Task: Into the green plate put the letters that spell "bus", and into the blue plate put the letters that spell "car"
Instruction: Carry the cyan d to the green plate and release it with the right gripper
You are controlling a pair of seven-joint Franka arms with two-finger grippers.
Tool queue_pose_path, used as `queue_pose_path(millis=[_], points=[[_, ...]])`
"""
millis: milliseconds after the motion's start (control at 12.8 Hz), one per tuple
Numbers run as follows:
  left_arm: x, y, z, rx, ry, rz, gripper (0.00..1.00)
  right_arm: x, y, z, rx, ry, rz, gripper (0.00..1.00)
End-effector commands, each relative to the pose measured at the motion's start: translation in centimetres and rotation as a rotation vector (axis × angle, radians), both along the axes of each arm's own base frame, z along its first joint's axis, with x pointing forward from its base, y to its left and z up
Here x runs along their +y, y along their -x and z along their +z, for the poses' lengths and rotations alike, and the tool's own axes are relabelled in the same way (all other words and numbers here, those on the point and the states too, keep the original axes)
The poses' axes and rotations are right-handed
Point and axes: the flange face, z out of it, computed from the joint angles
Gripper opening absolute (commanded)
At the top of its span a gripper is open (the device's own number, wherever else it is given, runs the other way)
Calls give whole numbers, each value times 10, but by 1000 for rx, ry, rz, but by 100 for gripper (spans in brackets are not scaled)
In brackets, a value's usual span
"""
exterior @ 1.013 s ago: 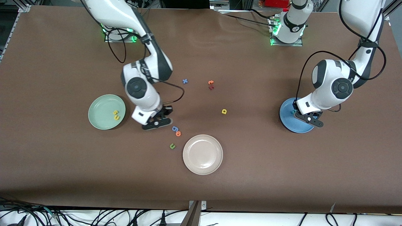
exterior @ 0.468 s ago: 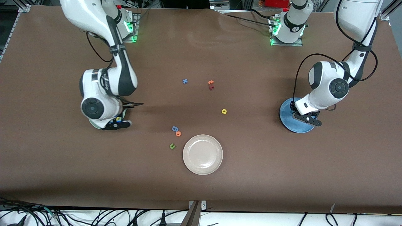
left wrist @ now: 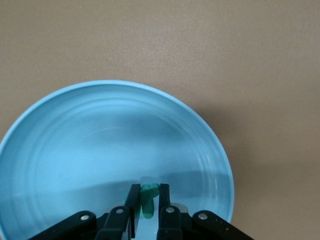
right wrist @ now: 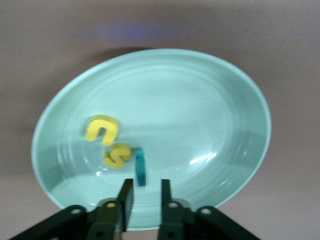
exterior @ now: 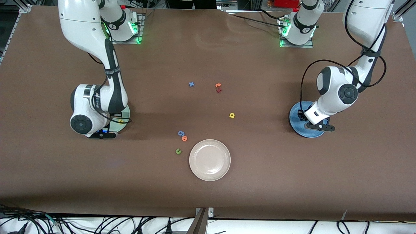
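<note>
My right gripper (right wrist: 145, 184) hangs open over the pale green plate (right wrist: 200, 100). A teal b (right wrist: 140, 167) shows edge-on just past its fingertips, free of both. Beside it in the plate lie a yellow s (right wrist: 117, 155) and a yellow u (right wrist: 101, 129). In the front view the right arm covers most of the green plate (exterior: 125, 112). My left gripper (left wrist: 148, 189) is low over the blue plate (left wrist: 100, 140), shut on a small teal letter (left wrist: 148, 202) shaped like an r. A yellow a (exterior: 231, 115) lies on the table between the plates.
A cream plate (exterior: 210, 160) sits nearest the front camera. A blue g (exterior: 180, 133), an orange o (exterior: 184, 138) and a green u (exterior: 178, 151) lie beside it. Farther off are a blue x (exterior: 191, 84), an orange t (exterior: 218, 85) and a dark red letter (exterior: 218, 90).
The right arm swung from mid-table to over the green plate, then its jaws parted and let the teal b go. The left gripper shifted slightly over the blue plate, still shut.
</note>
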Motion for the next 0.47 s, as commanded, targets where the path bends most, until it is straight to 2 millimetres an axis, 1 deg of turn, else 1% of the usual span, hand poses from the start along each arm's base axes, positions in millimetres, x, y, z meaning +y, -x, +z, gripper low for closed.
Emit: queue_pose_path(millis=[0, 78, 156, 234, 312, 390], points=[[-6, -6, 0, -8, 19, 44, 46, 15, -4, 43, -10, -32, 5, 100], [-7, -7, -1, -8, 19, 43, 64, 21, -10, 67, -24, -54, 8, 100], [-9, -11, 2, -15, 20, 39, 75, 29, -15, 96, -31, -73, 11, 100], [-12, -11, 2, -15, 19, 32, 82, 38, -20, 129, -45, -97, 20, 100], [-17, -13, 5, -18, 22, 25, 83, 46, -24, 167, -68, -121, 33, 100], [-26, -12, 8, -18, 24, 27, 91, 54, -25, 202, -88, -143, 48, 100]])
